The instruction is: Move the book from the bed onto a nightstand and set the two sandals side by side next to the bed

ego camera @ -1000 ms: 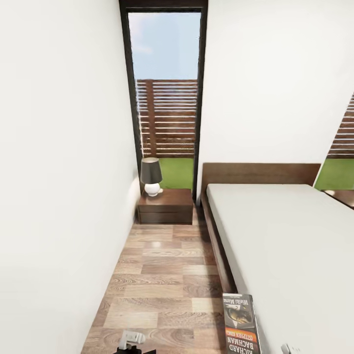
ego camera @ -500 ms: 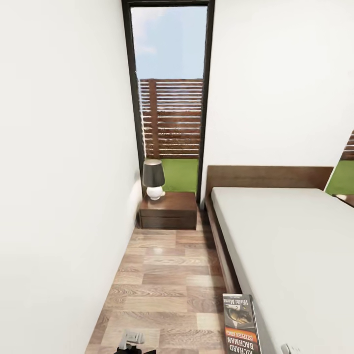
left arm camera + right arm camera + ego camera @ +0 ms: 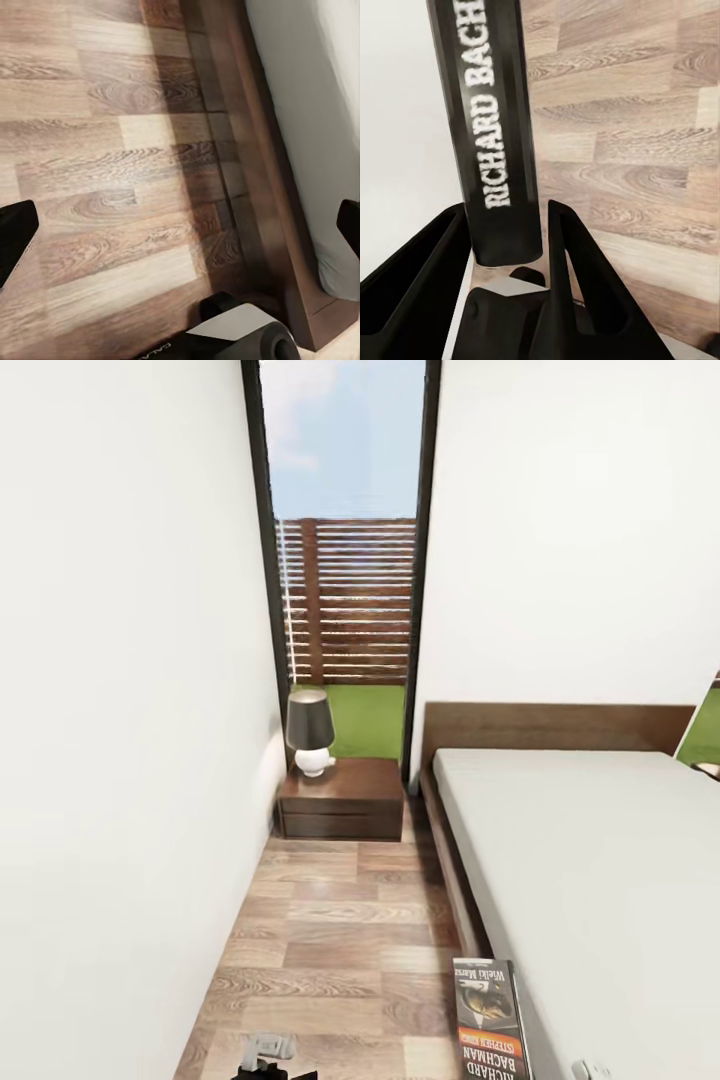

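The book, dark with an orange band and white "Richard Bachman" lettering, hangs low in the head view over the bed's near side edge. My right gripper is shut on the book, whose spine runs up between the black fingers. The bed stretches along the right, and its dark frame passes beside my left gripper. That gripper is open over the plank floor with nothing between its fingers. The nightstand stands ahead by the window, left of the headboard. The sandals are out of view.
A dark-shaded lamp on a white base takes up the nightstand's back left. A white wall closes the left of a narrow floor aisle. The tall dark-framed window rises behind the nightstand.
The whole view has shifted: the camera has moved forward along the aisle, so the nightstand and headboard look slightly nearer. The book keeps its place in the picture, still gripped.
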### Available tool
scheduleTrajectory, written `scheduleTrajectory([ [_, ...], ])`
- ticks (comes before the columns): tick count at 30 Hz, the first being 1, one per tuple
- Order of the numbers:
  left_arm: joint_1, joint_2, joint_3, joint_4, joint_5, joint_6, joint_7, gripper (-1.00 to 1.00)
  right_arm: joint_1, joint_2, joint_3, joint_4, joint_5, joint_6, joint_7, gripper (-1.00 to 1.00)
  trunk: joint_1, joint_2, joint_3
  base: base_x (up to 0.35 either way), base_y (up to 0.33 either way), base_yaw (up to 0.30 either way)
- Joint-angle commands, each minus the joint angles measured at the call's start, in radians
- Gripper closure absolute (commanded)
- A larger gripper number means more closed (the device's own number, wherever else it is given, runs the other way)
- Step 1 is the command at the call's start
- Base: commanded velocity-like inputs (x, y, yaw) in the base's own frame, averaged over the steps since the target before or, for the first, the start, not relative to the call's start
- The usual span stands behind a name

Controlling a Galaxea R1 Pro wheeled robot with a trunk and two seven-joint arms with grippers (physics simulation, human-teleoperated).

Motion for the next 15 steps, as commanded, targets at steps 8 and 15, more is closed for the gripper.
scheduleTrajectory([
  [8, -0.001, -0.001, 0.007, 0.001, -0.004, -0.002, -0.004, -1.0, -0.001, -0.001, 0.004, -0.001, -0.013, 0.011, 0.001, 1.0, 0.001, -0.001, -0.002, 0.333, 0.0, 0.0],
  [15, -0.001, -0.001, 0.007, 0.001, -0.004, -0.002, -0.004, -1.0, -0.001, -0.001, 0.004, -0.001, -0.012, 0.01, 0.0, 1.0, 0.001, -0.001, -0.002, 0.333, 0.0, 0.0],
])
